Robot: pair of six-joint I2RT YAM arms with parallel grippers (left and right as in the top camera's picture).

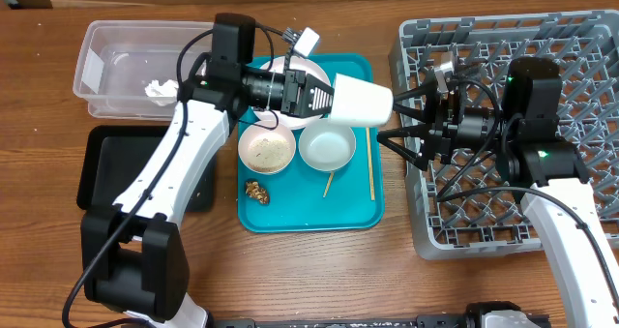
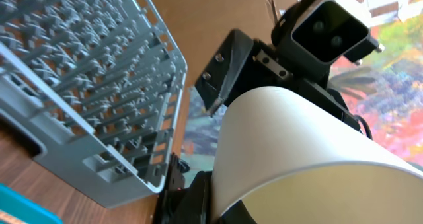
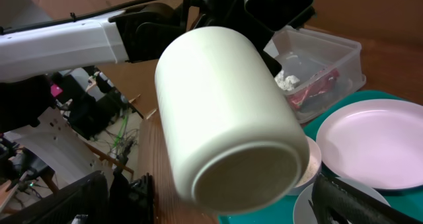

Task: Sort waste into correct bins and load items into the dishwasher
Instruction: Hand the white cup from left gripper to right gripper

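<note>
— Where is the small white cup [image 1: 360, 101] now?

— Off the table [image 1: 39, 202], lying on its side in the air over the right edge of the teal tray [image 1: 290, 217]; the left gripper [image 1: 324, 98] is clamped on its mouth end, and its closed base points at the dish rack [image 1: 580, 67].

— And the other arm?

— The right gripper [image 1: 404, 125] sits just at the cup's base with its jaws spread wide apart, one finger above and one below in the overhead view; I cannot tell whether either finger touches the cup; the right wrist view shows the whole cup, close to the lens.

— What lies on the tray?

— A bowl with rice [image 1: 267, 150] beside an empty bowl [image 1: 326, 147]; the plate [image 1: 308, 69] behind them, half hidden by the left arm; a brown lump [image 1: 256, 190] near the front left corner; the chopsticks [image 1: 370, 164] lie apart, one along the right edge, one slanted below the empty bowl.

— The bins?

— The clear tub [image 1: 102, 38] holds a paper scrap [image 1: 160, 89], and the right wrist view shows a red wrapper [image 3: 317, 88] in it too; the black tray [image 1: 106, 168] sits just in front of it.
</note>
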